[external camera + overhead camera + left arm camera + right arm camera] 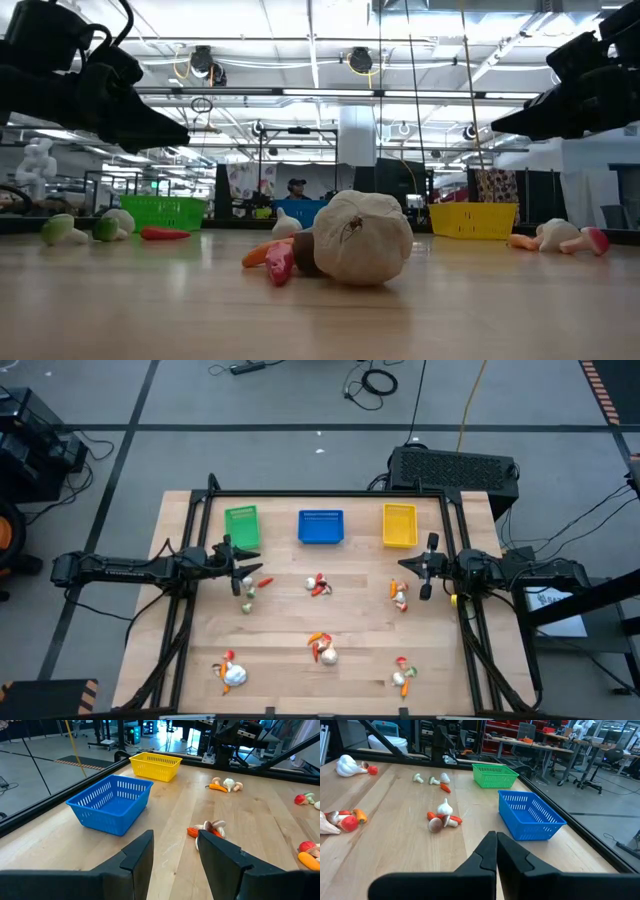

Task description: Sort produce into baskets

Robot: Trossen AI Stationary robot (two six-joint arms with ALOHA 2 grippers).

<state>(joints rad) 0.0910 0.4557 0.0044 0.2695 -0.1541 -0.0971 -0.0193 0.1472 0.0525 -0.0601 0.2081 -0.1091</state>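
We see a green basket (242, 526), a blue basket (321, 527) and a yellow basket (399, 525), white, red and orange produce (321, 648), a pale wooden bench (360, 610).

We see two matte black arms built of long slim segments with bulkier joint housings, each ending in a left gripper (243, 565) or right gripper (424, 567) with two flat, angular black fingers (137, 854), and pale lettering runs along the left arm's forearm.
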